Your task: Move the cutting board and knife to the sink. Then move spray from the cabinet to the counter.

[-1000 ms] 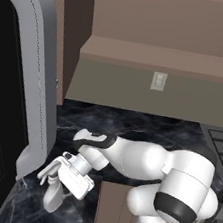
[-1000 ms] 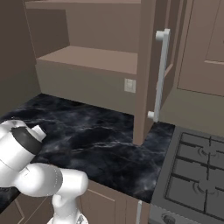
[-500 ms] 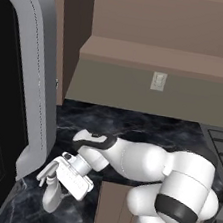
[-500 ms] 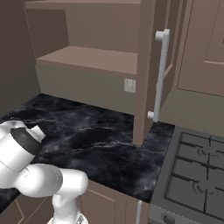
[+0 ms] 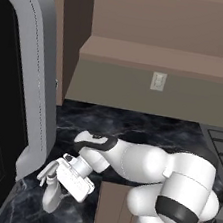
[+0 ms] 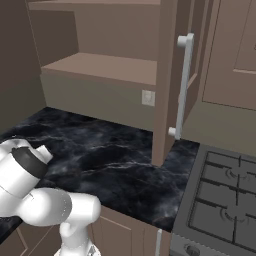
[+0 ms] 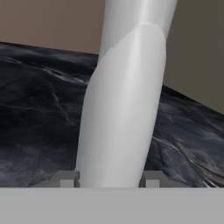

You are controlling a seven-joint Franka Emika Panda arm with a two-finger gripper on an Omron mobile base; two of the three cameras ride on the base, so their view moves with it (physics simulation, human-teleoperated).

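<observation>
Loose around the pale spray bottle (image 5: 52,195) at the lower left of the left base view, the gripper (image 5: 52,178) hangs low over the black marble bench (image 5: 146,131). Both fingertips (image 7: 65,179) flank the bottle's body (hand view, centre). Open brown cabinet (image 6: 100,65) shelves fill the upper frame.

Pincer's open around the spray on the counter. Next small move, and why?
Probably back the pincer away from the spray, which already stands on the counter. In the hand view the pincer is open around the bottle with marble right behind it; in the left base view the bottle stands on the counter's near left end.
</observation>
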